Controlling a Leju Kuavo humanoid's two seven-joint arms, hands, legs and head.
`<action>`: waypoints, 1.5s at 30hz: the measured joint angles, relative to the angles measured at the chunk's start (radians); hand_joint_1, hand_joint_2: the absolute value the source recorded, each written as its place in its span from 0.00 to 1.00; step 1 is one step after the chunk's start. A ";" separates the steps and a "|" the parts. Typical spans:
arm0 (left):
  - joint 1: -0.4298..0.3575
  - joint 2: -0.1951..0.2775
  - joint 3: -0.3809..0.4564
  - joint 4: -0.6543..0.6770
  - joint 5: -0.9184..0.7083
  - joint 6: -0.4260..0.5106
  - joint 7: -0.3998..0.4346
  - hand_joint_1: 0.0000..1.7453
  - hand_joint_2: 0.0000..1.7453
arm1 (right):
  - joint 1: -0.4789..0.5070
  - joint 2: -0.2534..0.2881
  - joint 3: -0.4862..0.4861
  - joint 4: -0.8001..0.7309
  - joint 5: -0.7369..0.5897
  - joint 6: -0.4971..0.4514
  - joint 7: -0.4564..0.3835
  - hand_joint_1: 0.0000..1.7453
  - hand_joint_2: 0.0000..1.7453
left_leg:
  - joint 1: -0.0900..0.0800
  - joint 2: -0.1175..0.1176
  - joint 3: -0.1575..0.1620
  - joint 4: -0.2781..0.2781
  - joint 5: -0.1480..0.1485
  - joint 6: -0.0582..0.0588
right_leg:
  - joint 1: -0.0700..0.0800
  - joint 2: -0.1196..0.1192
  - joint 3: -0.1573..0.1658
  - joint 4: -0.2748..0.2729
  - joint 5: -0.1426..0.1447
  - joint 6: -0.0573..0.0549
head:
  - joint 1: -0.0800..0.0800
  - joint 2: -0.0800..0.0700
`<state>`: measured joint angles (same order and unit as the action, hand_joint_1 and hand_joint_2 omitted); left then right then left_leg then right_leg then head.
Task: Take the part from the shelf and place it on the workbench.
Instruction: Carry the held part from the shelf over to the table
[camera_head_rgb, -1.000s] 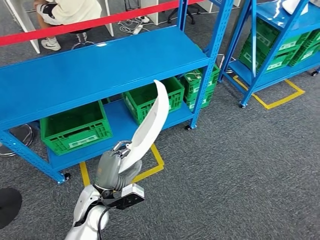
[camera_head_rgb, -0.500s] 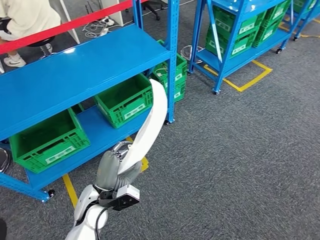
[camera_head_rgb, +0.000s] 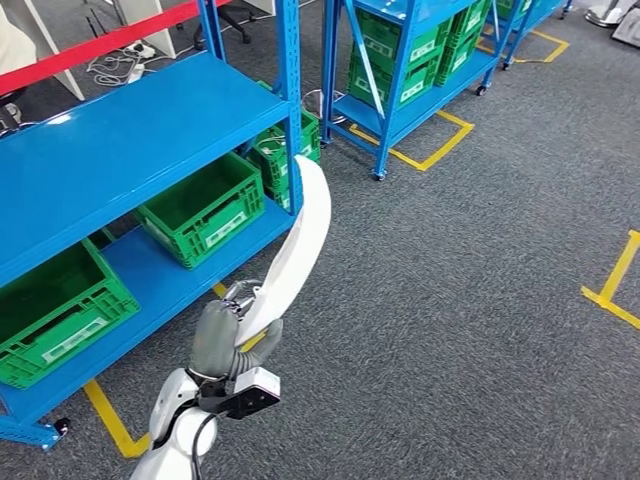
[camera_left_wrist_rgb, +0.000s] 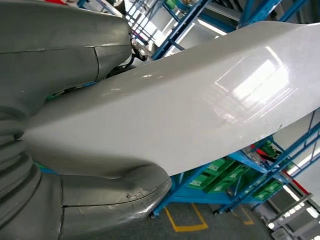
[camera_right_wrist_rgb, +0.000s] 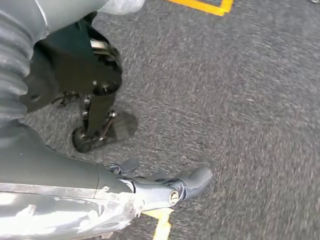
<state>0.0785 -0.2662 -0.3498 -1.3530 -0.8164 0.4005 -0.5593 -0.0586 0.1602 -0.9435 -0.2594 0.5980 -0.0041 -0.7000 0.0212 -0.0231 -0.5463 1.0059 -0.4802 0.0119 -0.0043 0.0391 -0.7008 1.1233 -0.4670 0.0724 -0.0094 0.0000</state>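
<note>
The part (camera_head_rgb: 298, 250) is a long, curved, glossy white panel. My left hand (camera_head_rgb: 226, 335) grips its lower end low in the head view, and the panel rises up and to the right in front of the blue shelf (camera_head_rgb: 113, 150). In the left wrist view the same part (camera_left_wrist_rgb: 196, 100) runs across the picture, clamped between the grey thumb (camera_left_wrist_rgb: 113, 197) and the palm above it. My right hand (camera_right_wrist_rgb: 113, 150) hangs over the grey carpet with its thumb stretched out and nothing in it.
Green crates (camera_head_rgb: 204, 205) stand on the blue shelf's lower level to my left. A second blue rack (camera_head_rgb: 407, 60) with green crates stands farther back. Yellow floor tape (camera_head_rgb: 615, 280) marks the grey carpet, which stretches wide to the right.
The whole scene has slid left as the camera turns right; the person has almost left the picture. My left hand still holds the part in the same pose.
</note>
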 joint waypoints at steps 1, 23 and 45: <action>0.000 0.000 0.000 0.001 0.000 0.000 0.000 1.00 1.00 | -0.003 0.000 0.000 0.000 0.000 0.000 0.000 0.00 1.00 | -0.002 0.016 0.000 0.000 -0.001 0.003 | -0.001 -0.020 -0.033 0.072 -0.036 0.003 | 0.003 0.000; -0.020 0.004 -0.015 0.034 0.040 -0.044 -0.027 1.00 1.00 | 0.001 -0.012 -0.024 -0.003 0.041 -0.005 -0.001 0.00 1.00 | 0.008 -0.033 -0.050 0.085 -0.010 -0.047 | -0.009 0.075 0.088 -0.104 0.044 -0.031 | -0.006 0.000; -0.029 0.002 -0.027 0.045 0.050 -0.044 -0.037 1.00 1.00 | 0.008 -0.016 -0.028 -0.010 0.043 -0.005 -0.001 0.00 1.00 | -0.009 0.086 -0.010 0.060 -0.057 -0.032 | 0.006 -0.045 0.087 -0.110 0.051 -0.042 | 0.005 0.000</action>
<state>0.0496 -0.2639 -0.3770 -1.3085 -0.7668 0.3561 -0.5965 -0.0508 0.1438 -0.9715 -0.2695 0.6405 -0.0091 -0.7012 0.0123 0.0633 -0.5564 1.0656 -0.5377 -0.0200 0.0022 -0.0063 -0.6134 1.0136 -0.4164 0.0309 -0.0040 -0.0002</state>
